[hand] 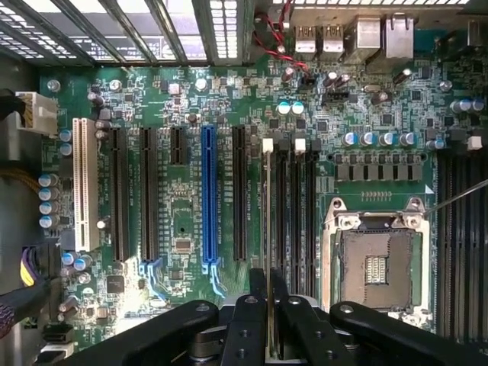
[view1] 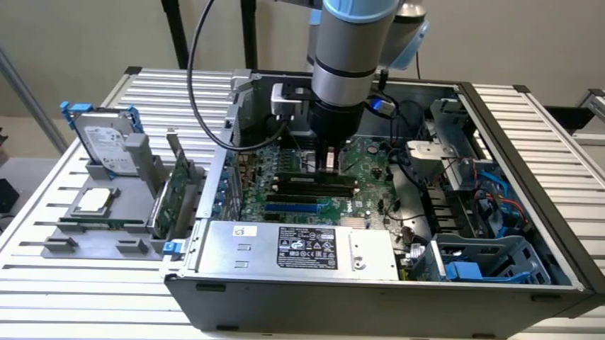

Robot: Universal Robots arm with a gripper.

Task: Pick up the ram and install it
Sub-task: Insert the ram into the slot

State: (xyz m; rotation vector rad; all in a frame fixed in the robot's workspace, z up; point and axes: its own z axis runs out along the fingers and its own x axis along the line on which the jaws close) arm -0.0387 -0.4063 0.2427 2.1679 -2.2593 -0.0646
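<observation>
My gripper [hand: 267, 305] is shut on the ram [hand: 266, 229], which I see edge-on as a thin line between the two black fingers [hand: 248, 320]. The stick runs along the outermost of the black memory slots [hand: 293, 206], the one whose white latch [hand: 268, 145] sits at its far end. I cannot tell whether the ram touches the slot. In the exterior view the gripper [view1: 328, 161] reaches straight down into the open computer case, just above the motherboard [view1: 373, 195] and its black slots [view1: 317, 185].
A blue expansion slot [hand: 208, 198] and black ones lie beside the memory slots, with the open CPU socket [hand: 374, 267] on the other side. The power supply [view1: 302, 248] fills the left and middle of the case front. Outside the case a grey holder [view1: 85, 234] carries a hard drive [view1: 104, 142] and an expansion card [view1: 180, 184].
</observation>
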